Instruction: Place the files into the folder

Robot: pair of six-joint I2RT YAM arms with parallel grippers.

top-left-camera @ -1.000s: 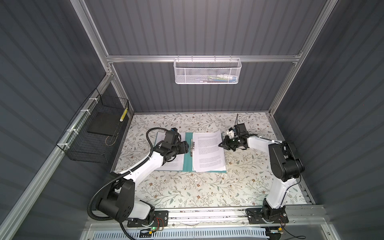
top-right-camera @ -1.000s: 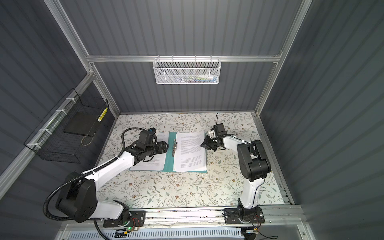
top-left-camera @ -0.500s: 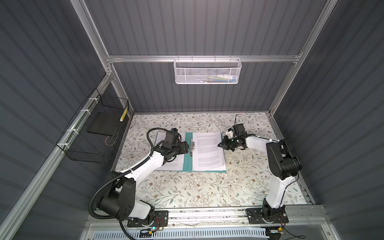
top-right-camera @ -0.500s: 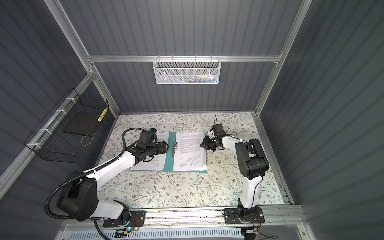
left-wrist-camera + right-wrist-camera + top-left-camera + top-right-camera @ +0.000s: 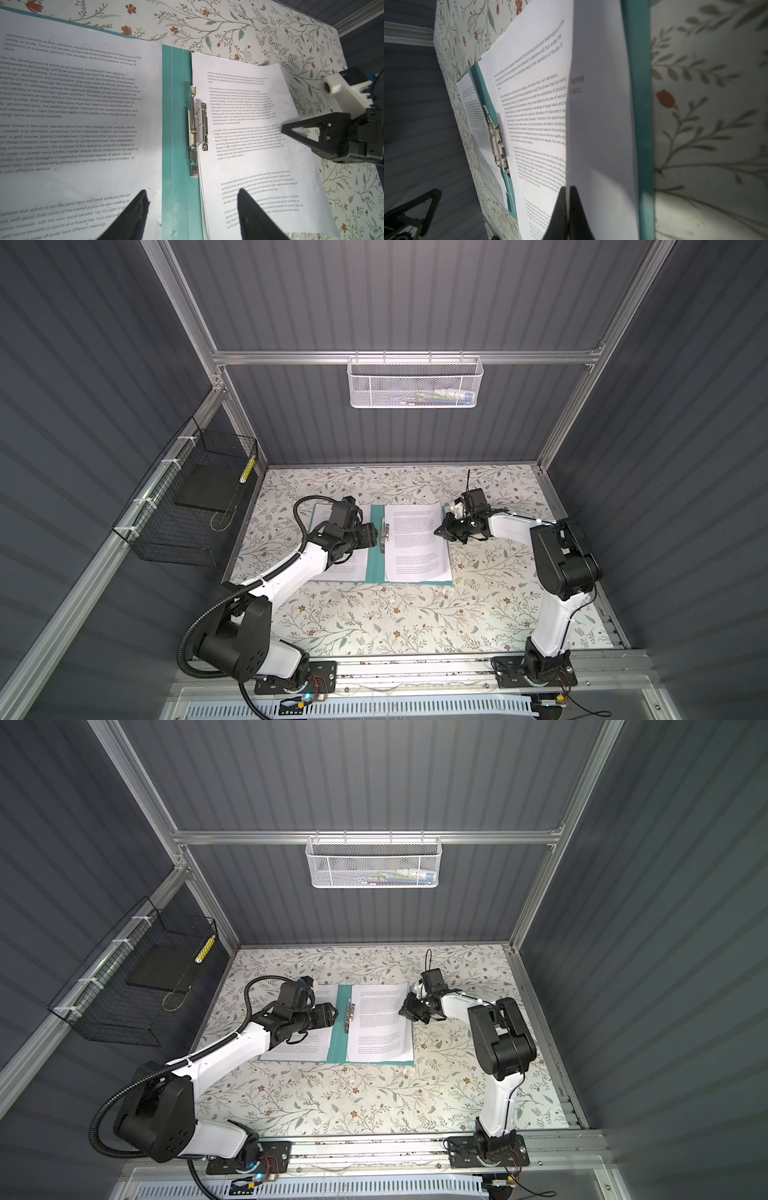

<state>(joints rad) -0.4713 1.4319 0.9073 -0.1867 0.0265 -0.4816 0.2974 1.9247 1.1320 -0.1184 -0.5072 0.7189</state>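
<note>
Folder (image 5: 375, 566) lying open and flat on the floral table (image 5: 374, 626), spine running down the middle. Files (image 5: 417, 549) mostly in place: a stack on the leaf nearer the right arm, plus a single sheet (image 5: 349, 566) on the other leaf, partly hidden under the left arm.

Right gripper (image 5: 567, 197) pinched shut on the outer edge of the top sheet (image 5: 533, 104), that edge lifted off the stack and bowed (faint show-through print on its underside in the right wrist view). Left gripper (image 5: 192, 212) with jaws apart, holding nothing, poised over the spine strip just short of the metal clip (image 5: 197, 133). Clip wire apparently raised; inner edge of the stack lying against it, cannot tell whether tucked under.

Judged done: folder opened, paper laid inside. Judged left: top sheet set down square, inner edges seated at the clip, clip pressed down, cover closed.

In the way of closing: left arm above one leaf, right gripper at the stack's outer edge. White mesh basket (image 5: 413, 385) on the back wall and black wire basket (image 5: 166, 526) holding a dark slab (image 5: 203, 489), both well apart from the folder.
</note>
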